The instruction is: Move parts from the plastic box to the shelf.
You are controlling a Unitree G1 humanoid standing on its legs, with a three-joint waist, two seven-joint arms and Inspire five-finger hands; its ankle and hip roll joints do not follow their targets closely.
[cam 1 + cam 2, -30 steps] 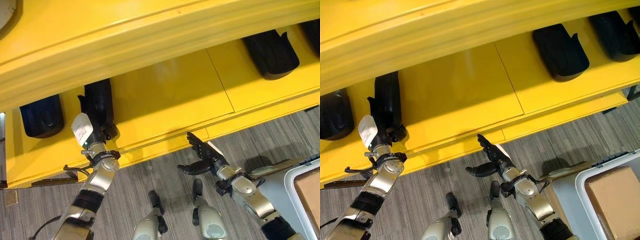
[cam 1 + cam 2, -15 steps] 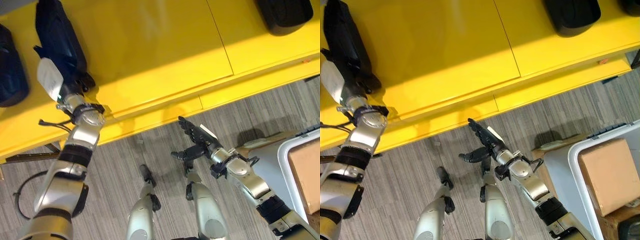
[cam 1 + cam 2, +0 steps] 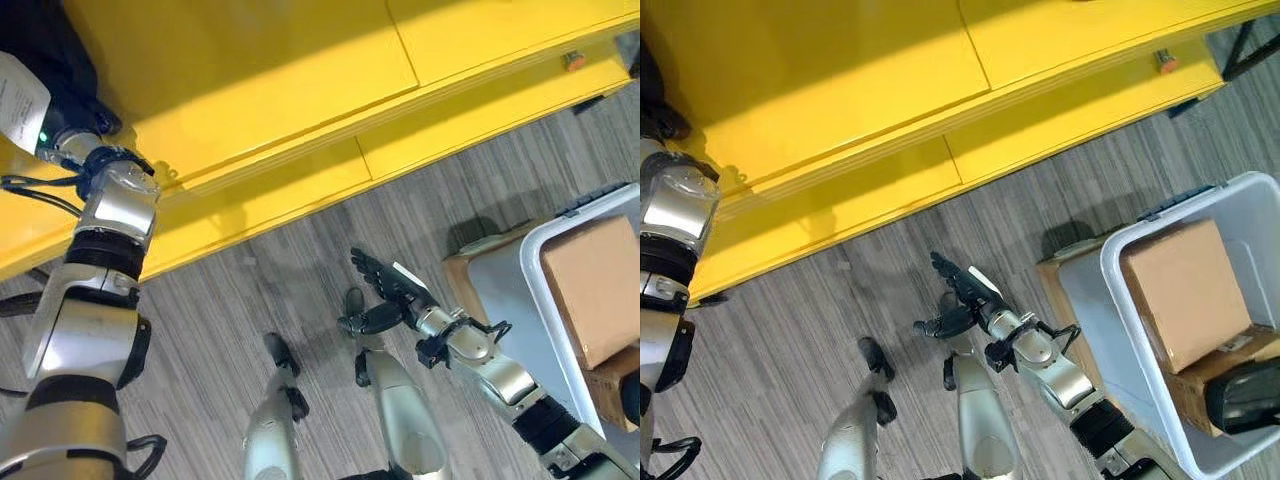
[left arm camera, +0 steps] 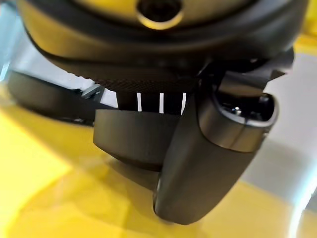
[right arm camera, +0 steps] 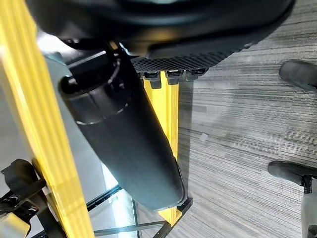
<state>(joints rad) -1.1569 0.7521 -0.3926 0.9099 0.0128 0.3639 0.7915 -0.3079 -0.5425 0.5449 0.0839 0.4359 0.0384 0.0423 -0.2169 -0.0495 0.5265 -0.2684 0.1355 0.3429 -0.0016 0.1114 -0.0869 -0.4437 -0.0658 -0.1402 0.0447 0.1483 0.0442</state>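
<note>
Left eye view has my left robot hand (image 3: pixel 40 110) up on the yellow shelf (image 3: pixel 250 90), against a black part (image 3: pixel 45 45) that lies there; a white tag (image 3: pixel 18 100) hangs beside my wrist. My fingers are hidden behind the part, so I cannot tell whether they grip it or lie loose. My left wrist view puts my thumb (image 4: pixel 208 158) just above the yellow surface, with the dark part beyond it. My right robot hand (image 3: pixel 965 300) hangs over the grey floor (image 3: pixel 790 320), well apart from the shelf, fingers spread and holding nothing. Off to its right stands the plastic box (image 3: pixel 1120 320), with a cardboard box (image 3: pixel 1185 290) and another black part (image 3: pixel 1245 395) inside.
</note>
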